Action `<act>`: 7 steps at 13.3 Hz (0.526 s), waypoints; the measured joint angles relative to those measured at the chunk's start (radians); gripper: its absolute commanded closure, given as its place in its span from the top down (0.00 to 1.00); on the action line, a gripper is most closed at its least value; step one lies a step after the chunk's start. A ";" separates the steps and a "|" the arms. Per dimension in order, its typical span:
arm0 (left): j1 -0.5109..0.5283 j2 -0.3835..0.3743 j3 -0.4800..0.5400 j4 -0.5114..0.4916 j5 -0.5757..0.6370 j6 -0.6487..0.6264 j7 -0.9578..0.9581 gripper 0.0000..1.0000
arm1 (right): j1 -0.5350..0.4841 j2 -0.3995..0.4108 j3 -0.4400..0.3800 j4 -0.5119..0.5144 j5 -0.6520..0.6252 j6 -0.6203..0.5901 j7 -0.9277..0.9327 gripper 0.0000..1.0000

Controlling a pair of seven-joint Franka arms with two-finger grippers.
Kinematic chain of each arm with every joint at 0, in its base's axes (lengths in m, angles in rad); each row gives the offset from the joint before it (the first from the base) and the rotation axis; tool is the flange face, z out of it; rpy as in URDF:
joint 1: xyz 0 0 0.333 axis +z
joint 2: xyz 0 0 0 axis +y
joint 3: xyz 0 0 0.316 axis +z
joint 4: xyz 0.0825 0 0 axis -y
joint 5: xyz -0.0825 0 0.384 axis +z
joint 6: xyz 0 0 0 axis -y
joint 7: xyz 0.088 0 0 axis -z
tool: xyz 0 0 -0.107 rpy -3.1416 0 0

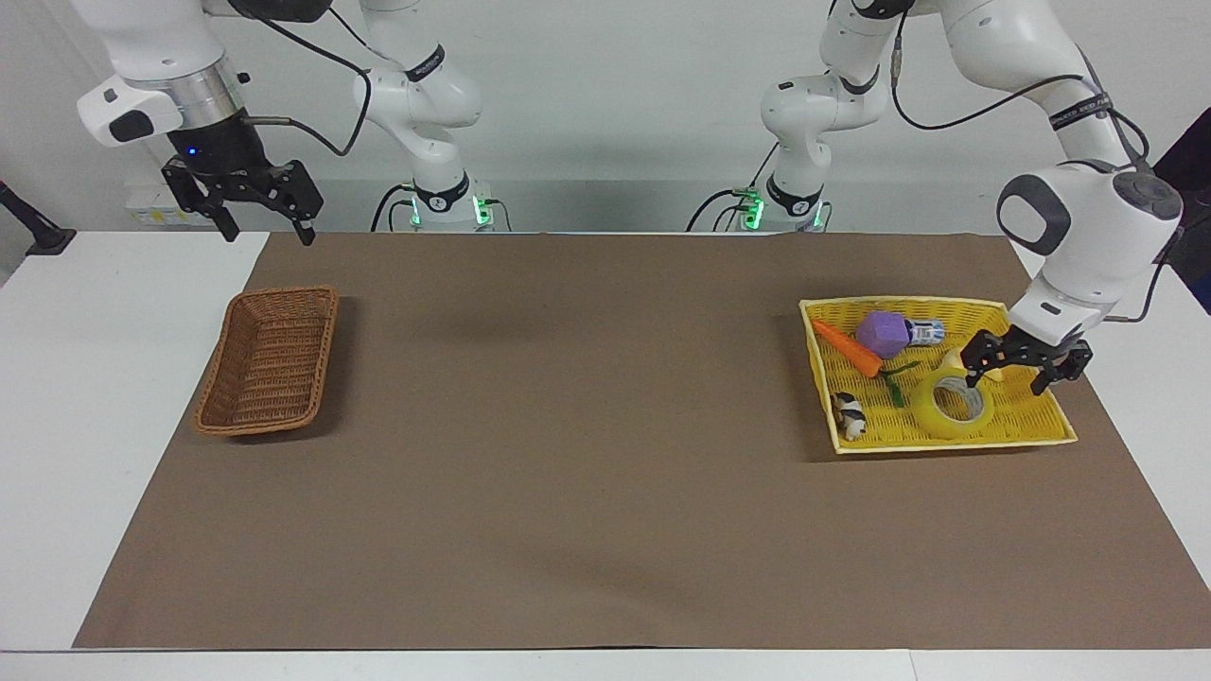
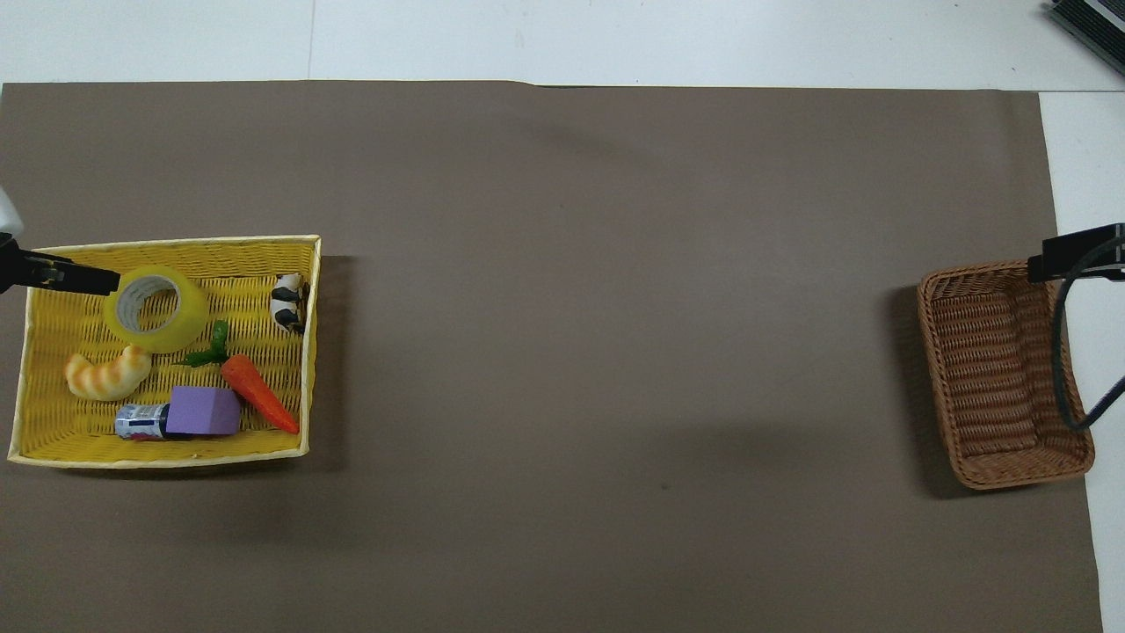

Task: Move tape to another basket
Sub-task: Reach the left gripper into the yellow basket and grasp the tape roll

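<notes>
The yellow tape roll (image 1: 937, 414) lies flat in the yellow woven basket (image 1: 946, 443), at the corner farther from the robots; it also shows in the overhead view (image 2: 186, 318). My left gripper (image 1: 1006, 381) is open and low over the yellow basket. One finger (image 1: 972, 374) is above the tape's rim, and the other is outside the roll toward the left arm's end. One finger (image 2: 83, 279) shows in the overhead view. The brown wicker basket (image 1: 270, 364) stands empty at the right arm's end (image 2: 997, 369). My right gripper (image 1: 269, 236) is open and waits high above the table's edge by that basket.
The yellow basket (image 2: 158, 455) also holds a pale croissant toy (image 2: 105, 376), an orange carrot (image 2: 257, 396), a purple block (image 2: 204, 411), a small can (image 2: 141, 422) and a black-and-white cow toy (image 2: 287, 303). A brown mat (image 1: 587, 426) covers the table.
</notes>
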 measured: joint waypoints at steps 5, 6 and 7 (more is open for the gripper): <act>0.031 0.053 0.000 -0.041 0.000 0.032 0.019 1.00 | 0.000 0.000 0.000 0.000 0.000 0.000 0.000 1.00; 0.031 0.053 -0.001 -0.047 0.000 0.032 0.019 0.84 | 0.000 0.000 0.000 0.000 0.000 0.000 0.000 1.00; 0.031 0.052 -0.002 -0.049 0.000 0.032 0.019 0.74 | 0.000 0.000 0.000 0.000 0.000 0.000 0.000 1.00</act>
